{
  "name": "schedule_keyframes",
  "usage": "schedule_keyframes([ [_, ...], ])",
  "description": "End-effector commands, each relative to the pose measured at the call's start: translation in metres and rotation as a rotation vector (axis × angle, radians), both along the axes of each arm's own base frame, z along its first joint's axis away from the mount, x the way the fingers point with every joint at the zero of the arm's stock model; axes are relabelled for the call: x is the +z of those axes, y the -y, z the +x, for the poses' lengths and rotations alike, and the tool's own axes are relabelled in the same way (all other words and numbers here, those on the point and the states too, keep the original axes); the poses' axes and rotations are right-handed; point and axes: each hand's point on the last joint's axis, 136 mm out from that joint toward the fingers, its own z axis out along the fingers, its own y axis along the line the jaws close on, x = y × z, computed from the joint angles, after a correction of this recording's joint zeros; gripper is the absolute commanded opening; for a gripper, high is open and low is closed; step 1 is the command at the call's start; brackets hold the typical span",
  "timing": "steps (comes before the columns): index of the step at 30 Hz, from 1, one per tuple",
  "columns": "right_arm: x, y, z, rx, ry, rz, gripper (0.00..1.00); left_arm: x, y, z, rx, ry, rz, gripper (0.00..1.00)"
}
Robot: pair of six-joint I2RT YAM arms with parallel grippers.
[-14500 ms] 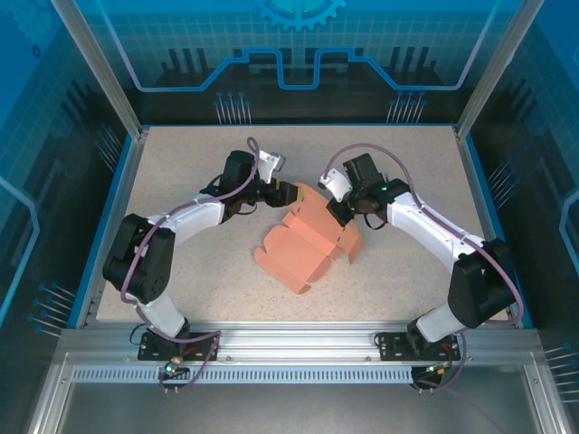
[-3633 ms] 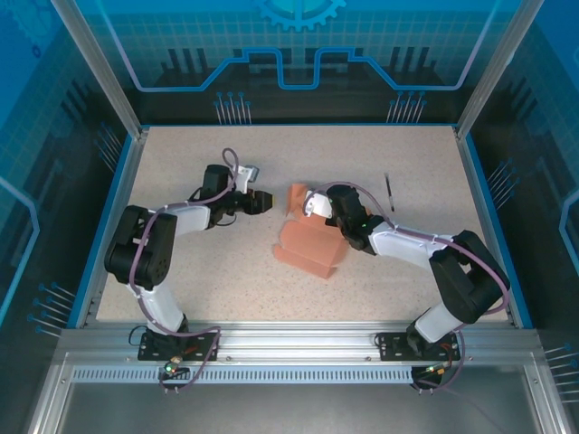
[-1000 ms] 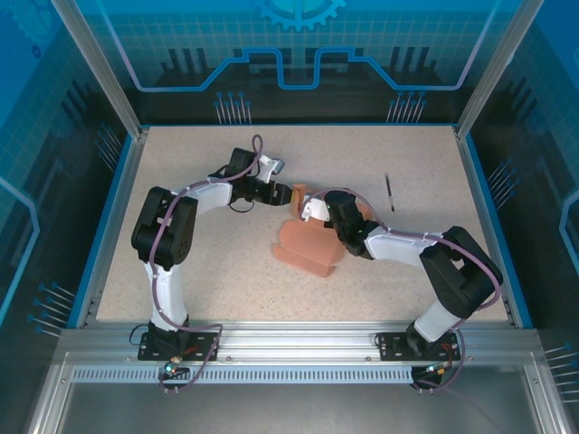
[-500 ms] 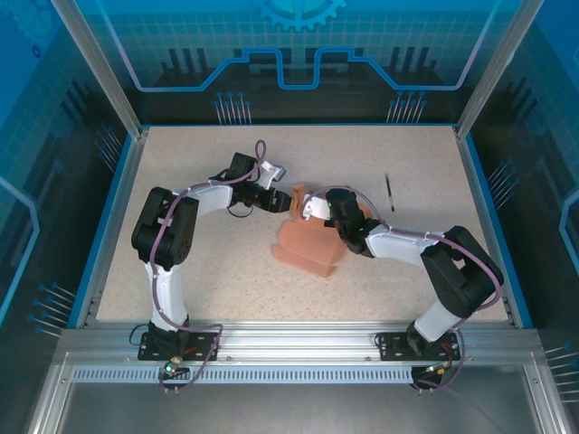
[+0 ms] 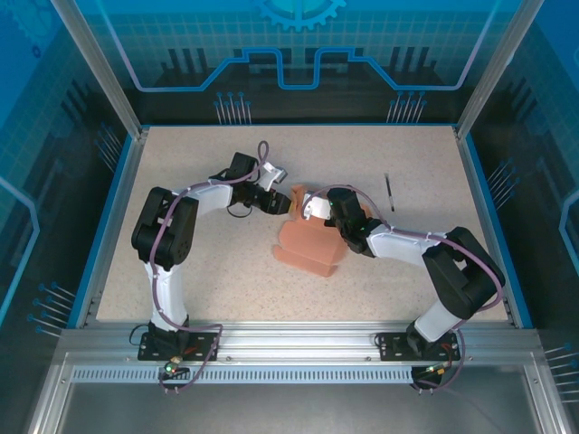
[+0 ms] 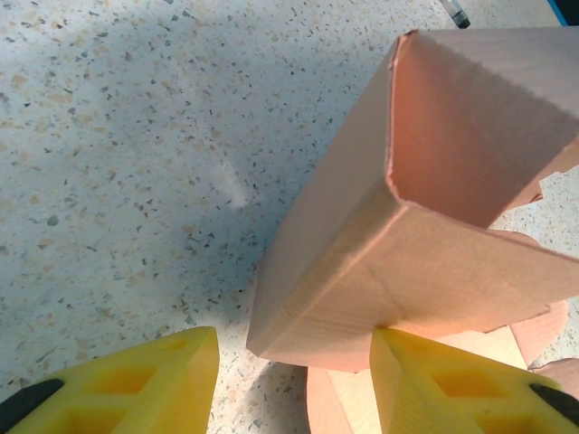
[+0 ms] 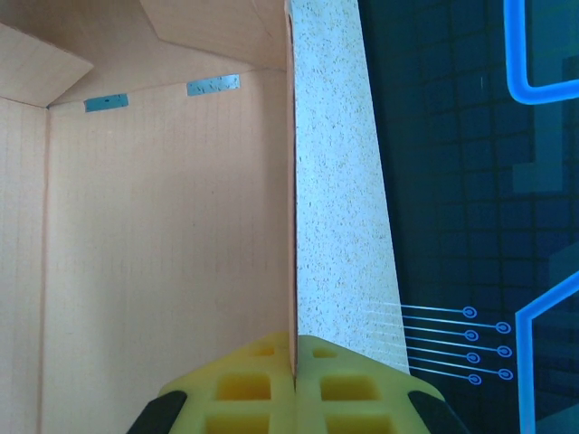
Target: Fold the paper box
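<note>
the salmon-orange thin card paper box (image 5: pixel 303 251) lies near the middle of the speckled beige table (image 5: pixel 181 271), partly folded, with one panel raised at its 12 o'clock end.

in the overhead view the left gripper (image 5: pixel 286 204) sits at the box's 11 o'clock, right at that raised panel. from the left wrist its yellow fingers (image 6: pixel 136 384) stand spread. the folded corner of the raised card (image 6: pixel 434 136) hangs between them, closer to the finger at 5 o'clock, and bare table shows between the card and the finger at 7 o'clock. whether the card touches the closer finger i cannot tell.

the right arm reaches in from 4 o'clock, its wrist over the box's 1 o'clock corner. from the right wrist the right gripper (image 7: pixel 294 348) has its yellow fingers pressed together on the thin edge of an upright card wall (image 7: pixel 163 226), with the box's inner face toward 9 o'clock and table toward 3 o'clock.

a thin dark stick (image 5: pixel 389 192) lies at 2 o'clock from the box, well apart.
</note>
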Motion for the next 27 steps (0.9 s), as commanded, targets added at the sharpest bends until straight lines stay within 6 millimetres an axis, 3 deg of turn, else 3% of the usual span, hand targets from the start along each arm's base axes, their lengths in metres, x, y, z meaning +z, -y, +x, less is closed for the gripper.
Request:
schedule_keyframes([
  [1,0.01,-0.004,0.008,0.017,0.018,0.011,0.0,0.012,0.011,-0.003,-0.066,0.024,-0.043,0.5],
  [10,0.009,-0.008,0.008,0.073,0.037,-0.014,0.0,0.013,0.013,-0.007,-0.128,0.03,-0.038,0.5],
  [27,-0.012,-0.003,0.008,0.097,0.033,-0.066,0.0,0.012,0.013,-0.008,-0.136,0.037,-0.034,0.5],
])
